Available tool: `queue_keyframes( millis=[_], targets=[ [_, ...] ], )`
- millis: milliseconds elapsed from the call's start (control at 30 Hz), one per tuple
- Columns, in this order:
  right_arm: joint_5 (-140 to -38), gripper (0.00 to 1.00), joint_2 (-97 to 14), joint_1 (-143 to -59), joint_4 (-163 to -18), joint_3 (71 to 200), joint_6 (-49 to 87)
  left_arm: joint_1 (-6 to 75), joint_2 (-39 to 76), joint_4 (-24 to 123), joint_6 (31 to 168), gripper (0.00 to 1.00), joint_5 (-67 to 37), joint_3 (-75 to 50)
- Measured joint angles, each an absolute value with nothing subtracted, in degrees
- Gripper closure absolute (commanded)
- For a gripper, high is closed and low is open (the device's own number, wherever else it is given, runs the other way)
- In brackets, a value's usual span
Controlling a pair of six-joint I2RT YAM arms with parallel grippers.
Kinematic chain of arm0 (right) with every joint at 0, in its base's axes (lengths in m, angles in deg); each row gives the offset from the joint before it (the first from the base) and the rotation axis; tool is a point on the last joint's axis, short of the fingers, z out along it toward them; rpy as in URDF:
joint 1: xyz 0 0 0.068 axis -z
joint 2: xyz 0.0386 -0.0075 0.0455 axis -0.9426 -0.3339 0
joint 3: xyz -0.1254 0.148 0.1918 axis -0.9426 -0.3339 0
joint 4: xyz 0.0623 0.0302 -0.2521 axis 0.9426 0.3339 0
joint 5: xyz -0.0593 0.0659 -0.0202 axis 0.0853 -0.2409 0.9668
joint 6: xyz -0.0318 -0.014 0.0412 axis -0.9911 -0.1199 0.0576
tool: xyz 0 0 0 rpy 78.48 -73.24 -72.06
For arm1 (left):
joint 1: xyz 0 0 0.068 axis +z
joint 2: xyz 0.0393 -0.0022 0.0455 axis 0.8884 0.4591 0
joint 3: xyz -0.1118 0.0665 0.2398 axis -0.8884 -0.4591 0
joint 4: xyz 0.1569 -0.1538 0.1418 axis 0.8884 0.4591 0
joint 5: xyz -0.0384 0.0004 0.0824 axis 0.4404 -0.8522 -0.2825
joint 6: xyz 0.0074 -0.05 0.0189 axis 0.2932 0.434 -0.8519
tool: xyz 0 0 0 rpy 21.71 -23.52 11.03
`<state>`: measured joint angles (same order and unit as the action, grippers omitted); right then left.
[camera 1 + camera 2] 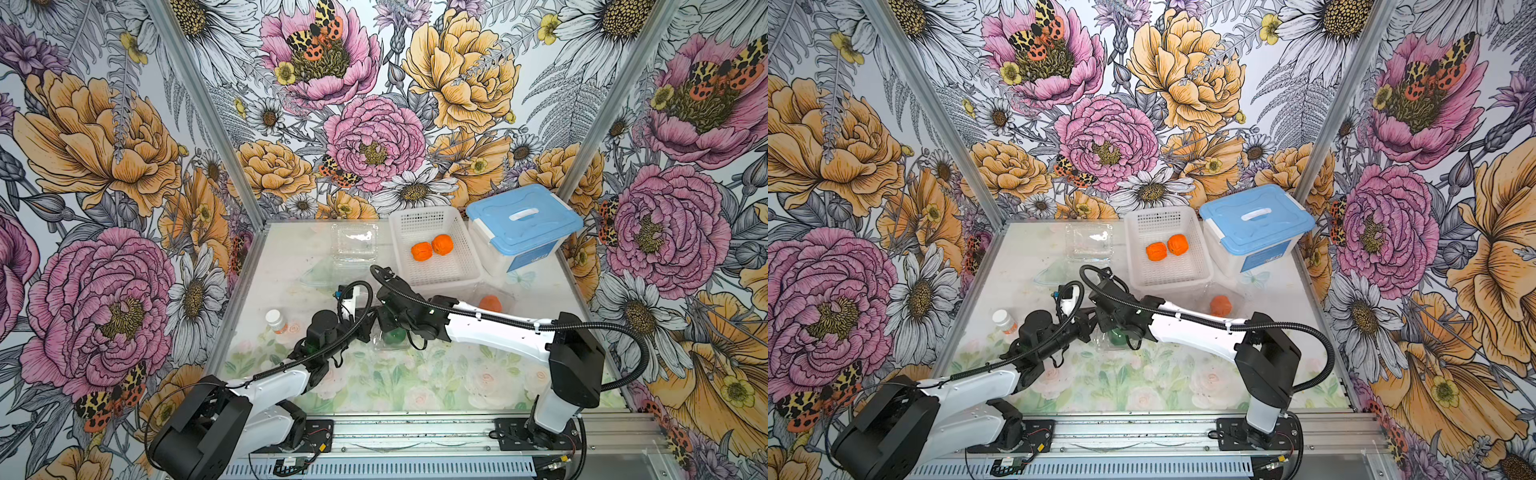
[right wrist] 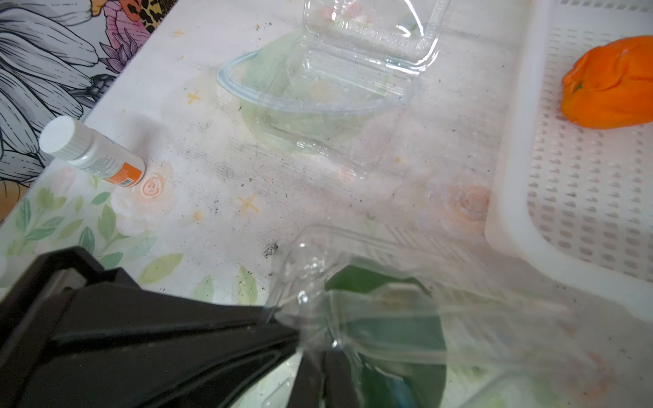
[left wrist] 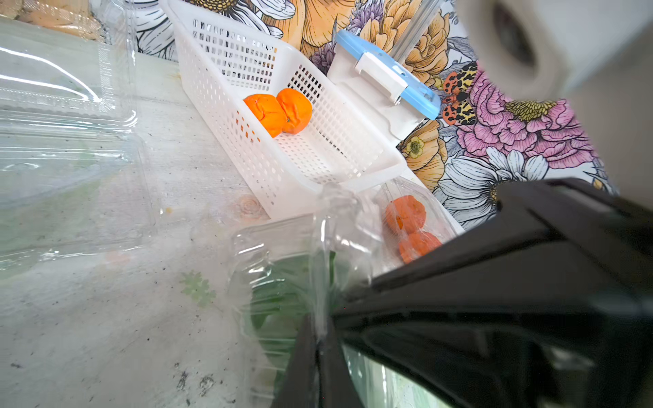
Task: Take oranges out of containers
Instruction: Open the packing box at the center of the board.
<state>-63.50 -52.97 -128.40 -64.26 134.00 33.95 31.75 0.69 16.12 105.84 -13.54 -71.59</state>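
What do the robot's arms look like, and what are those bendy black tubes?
Both the left arm and right arm have smooth white shells with chunky black joints. A ribbed black cable hose runs along each. The left gripper and right gripper are black, with flat tapering fingers.

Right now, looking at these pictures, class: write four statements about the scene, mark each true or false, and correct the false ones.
1. The white basket holds two oranges. True.
2. The blue lid of the tub is off. False: it sits on the tub.
3. The left gripper and right gripper are both shut on the clamshell holding a green fruit. True.
4. The small white bottle stands in the basket. False: it stands on the table, apart from the basket.
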Motion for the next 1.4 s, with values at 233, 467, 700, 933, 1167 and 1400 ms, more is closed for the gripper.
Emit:
queue_keyframes(
  millis=[233,467,700,933,1167,1400],
  targets=[
    [-63.4,1.00,-53.2,-128.2,-64.3,134.0,34.1,31.4,0.7,17.0,105.6,1.00,-15.1,-71.4],
    [-62.6,1.00,-50.6,-127.6,-64.5,132.1,35.3,32.1,5.0,18.8,106.4,1.00,-15.1,-68.3],
    [-62.4,1.00,-49.1,-127.4,-65.2,129.9,36.1,33.7,9.1,18.9,108.5,1.00,-13.1,-67.5],
    [-61.9,1.00,-46.0,-127.0,-65.6,128.3,36.9,34.7,9.3,21.2,109.3,1.00,-12.6,-66.3],
    [-61.1,1.00,-42.6,-126.2,-65.1,127.3,37.1,36.0,11.9,23.7,109.4,1.00,-12.8,-65.4],
    [-60.4,0.75,-41.1,-125.2,-65.6,125.5,37.5,36.4,12.9,25.2,109.6,0.99,-12.7,-64.7]
  ],
)
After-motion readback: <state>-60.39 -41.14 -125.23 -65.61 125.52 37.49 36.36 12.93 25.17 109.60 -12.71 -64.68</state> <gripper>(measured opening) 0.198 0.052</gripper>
